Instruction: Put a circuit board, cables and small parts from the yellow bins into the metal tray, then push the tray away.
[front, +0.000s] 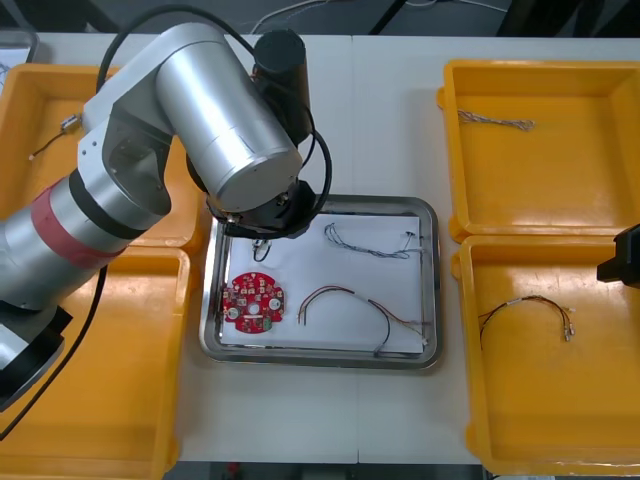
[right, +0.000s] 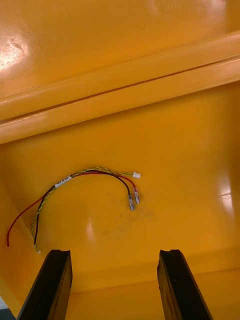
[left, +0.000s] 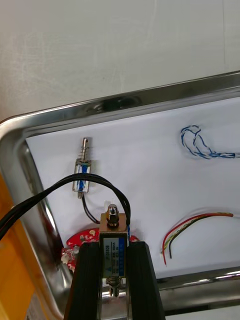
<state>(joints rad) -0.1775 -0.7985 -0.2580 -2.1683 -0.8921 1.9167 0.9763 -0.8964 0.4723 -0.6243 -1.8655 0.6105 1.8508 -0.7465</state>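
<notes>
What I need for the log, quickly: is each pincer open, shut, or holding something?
Left pincer: shut on a small metal part above the metal tray.
Right pincer: open, empty, over a yellow bin.

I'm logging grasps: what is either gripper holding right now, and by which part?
The left gripper holds a small metal part by the sides of its body, over the metal tray. The right gripper, jaws open, holds nothing.

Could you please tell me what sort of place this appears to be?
Most likely an electronics kitting bench: yellow bins flank a metal tray holding a round red circuit board and cables; the left end effector holds a small metal part over it, the right end effector hangs over a bin.
</notes>
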